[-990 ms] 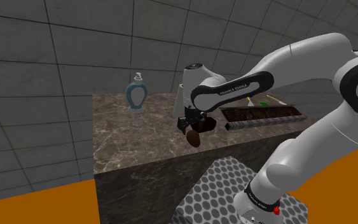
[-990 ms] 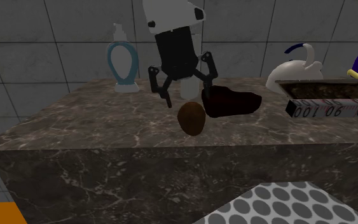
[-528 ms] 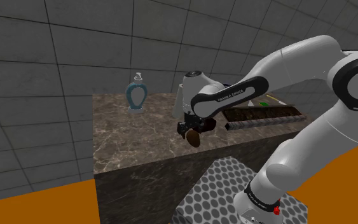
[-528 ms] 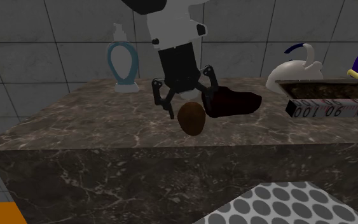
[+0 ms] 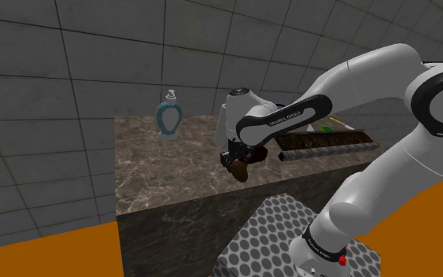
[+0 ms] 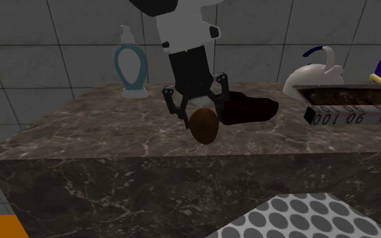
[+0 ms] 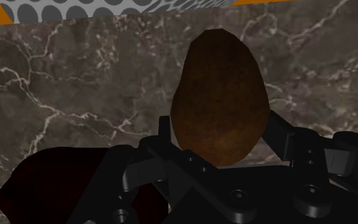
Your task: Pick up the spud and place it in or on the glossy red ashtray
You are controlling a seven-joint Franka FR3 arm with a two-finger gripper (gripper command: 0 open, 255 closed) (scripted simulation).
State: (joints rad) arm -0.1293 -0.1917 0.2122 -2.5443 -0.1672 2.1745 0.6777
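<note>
We see the potato [image 6: 204, 127] lying on the marble bench [image 6: 80, 135], close to its front edge. The dark red ashtray [image 6: 250, 108] sits just beside it, further from that edge, so we judge the carry will be short. The arm [image 5: 353, 79] comes down from above so that the claw [image 6: 199, 115] straddles the potato across its narrow width, which seems to us the surest hold for a lift. In the wrist view the fingers [image 7: 279, 137] press against both its flanks. The claw is clenched on the potato, no wider than it. The potato appears to rest on the bench, not yet raised.
</note>
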